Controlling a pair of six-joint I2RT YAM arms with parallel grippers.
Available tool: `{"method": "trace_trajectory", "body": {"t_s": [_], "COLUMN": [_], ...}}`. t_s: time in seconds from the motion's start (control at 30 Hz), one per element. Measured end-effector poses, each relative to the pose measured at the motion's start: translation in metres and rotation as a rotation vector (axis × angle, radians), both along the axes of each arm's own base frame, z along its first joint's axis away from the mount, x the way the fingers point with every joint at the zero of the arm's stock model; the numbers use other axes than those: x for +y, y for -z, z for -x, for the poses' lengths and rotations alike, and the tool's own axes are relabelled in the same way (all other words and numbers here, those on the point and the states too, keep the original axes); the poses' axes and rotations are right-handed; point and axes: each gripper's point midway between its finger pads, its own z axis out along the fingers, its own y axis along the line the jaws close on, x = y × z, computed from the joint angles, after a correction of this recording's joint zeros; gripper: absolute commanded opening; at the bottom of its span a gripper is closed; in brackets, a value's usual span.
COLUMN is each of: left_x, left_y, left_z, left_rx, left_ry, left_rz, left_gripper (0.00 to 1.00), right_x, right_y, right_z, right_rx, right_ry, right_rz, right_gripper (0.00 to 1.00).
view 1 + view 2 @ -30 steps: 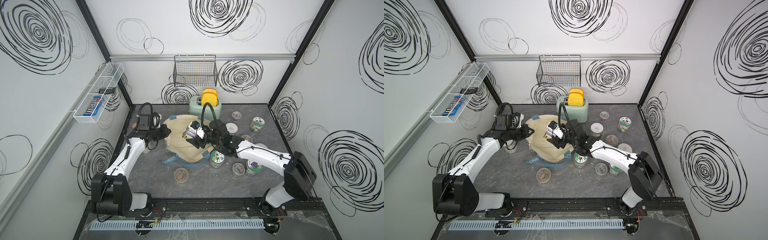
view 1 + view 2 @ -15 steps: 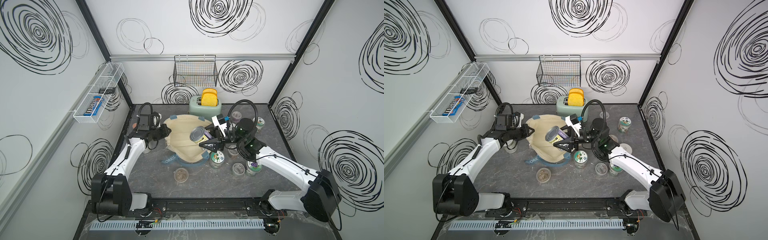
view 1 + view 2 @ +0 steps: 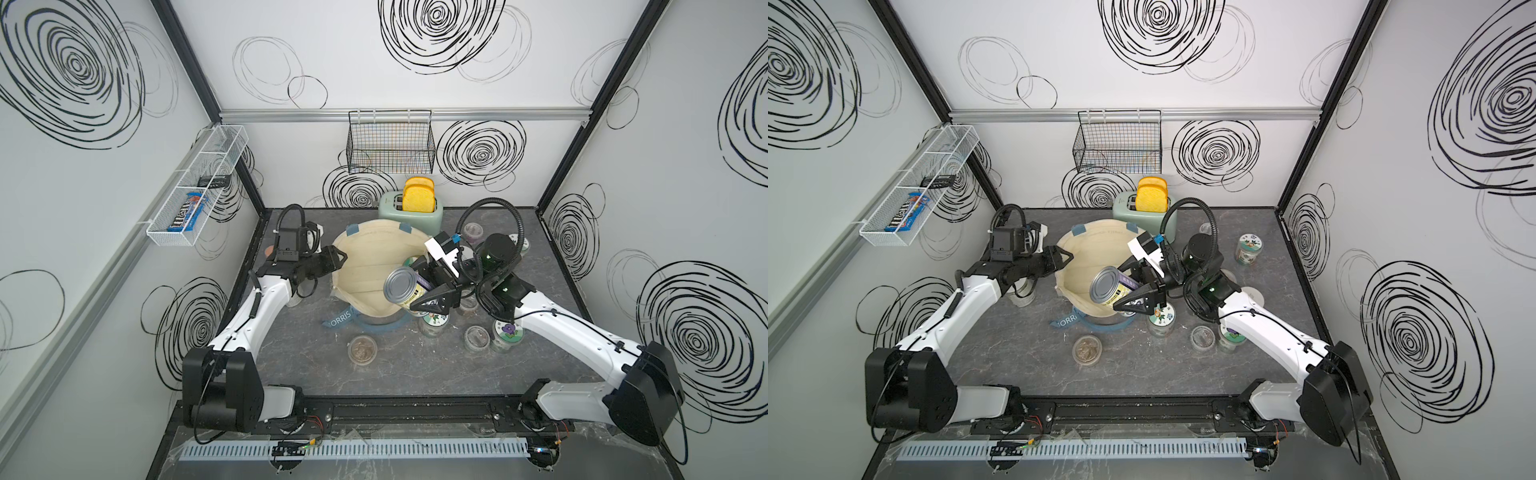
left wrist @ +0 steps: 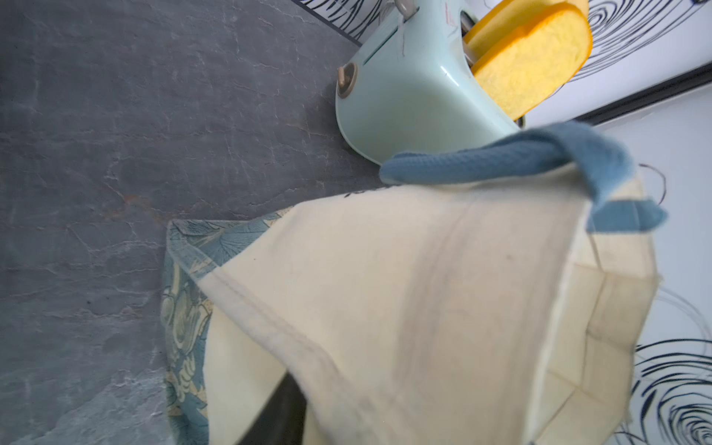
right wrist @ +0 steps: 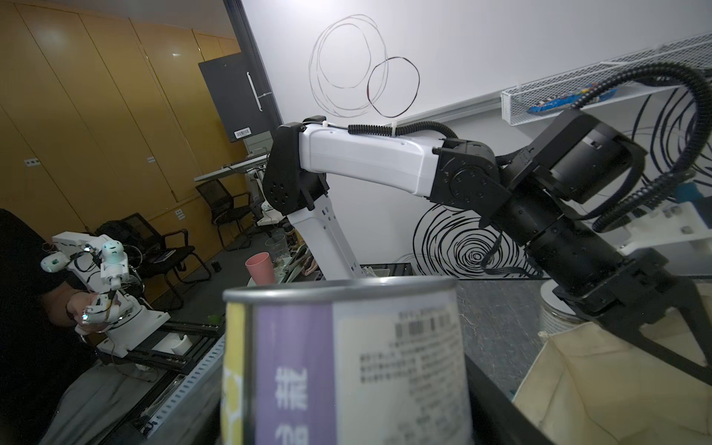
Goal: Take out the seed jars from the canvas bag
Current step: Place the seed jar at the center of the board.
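The cream canvas bag [image 3: 374, 257] [image 3: 1084, 257] stands open at mid-table, with its blue strap [image 4: 501, 162] near the toaster. My right gripper [image 3: 411, 289] [image 3: 1121, 287] is shut on a seed jar [image 3: 401, 286] [image 5: 346, 366] with a metal lid and a purple and yellow label. It holds the jar tilted in the air over the bag's front right rim. My left gripper [image 3: 340, 257] [image 3: 1065, 259] sits at the bag's left rim, jaws spread. Several more seed jars [image 3: 432, 324] [image 3: 1087, 350] stand on the table in front and to the right.
A mint-green toaster [image 3: 411, 208] with yellow bread stands behind the bag. A frosted jar [image 3: 469, 232] sits to its right. A black wire basket [image 3: 390, 145] hangs on the back wall and a white shelf [image 3: 195, 195] on the left wall.
My right gripper has lifted the seed jar out of the bag and drawn it toward the front right rim. My left gripper's jaws have opened at the bag's left rim.
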Motion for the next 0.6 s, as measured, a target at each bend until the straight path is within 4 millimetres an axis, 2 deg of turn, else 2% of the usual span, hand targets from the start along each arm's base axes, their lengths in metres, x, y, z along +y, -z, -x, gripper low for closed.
{"method": "trace_trajectory", "body": {"t_s": [0.1, 0.17, 0.2, 0.23, 0.37, 0.5, 0.6], "left_x": [0.000, 0.000, 0.000, 0.000, 0.003, 0.011, 0.014], "left_y": [-0.001, -0.006, -0.010, -0.015, -0.038, -0.052, -0.052], "left_z": [0.001, 0.001, 0.001, 0.001, 0.007, 0.011, 0.011], "left_rx": [-0.001, -0.010, -0.019, -0.030, -0.086, -0.129, -0.129], "left_ry": [0.002, 0.003, 0.002, 0.002, -0.003, -0.017, -0.023], "left_rz": [0.000, -0.001, -0.002, -0.002, -0.003, -0.008, -0.005], "left_gripper": [0.70, 0.79, 0.82, 0.82, 0.84, 0.84, 0.84], "right_x": [0.000, 0.002, 0.003, 0.005, 0.010, 0.018, 0.021], "right_y": [-0.001, 0.000, -0.002, -0.004, -0.009, 0.007, 0.037], "right_z": [0.000, -0.004, -0.008, -0.012, -0.033, -0.055, -0.061], "right_rx": [-0.004, 0.013, 0.022, 0.036, 0.120, 0.312, 0.520], "right_ry": [0.002, 0.022, 0.037, 0.062, 0.175, 0.259, 0.283], "right_rz": [-0.004, 0.013, 0.021, 0.030, 0.078, 0.224, 0.353], "right_gripper": [0.71, 0.71, 0.68, 0.65, 0.69, 0.69, 0.67]}}
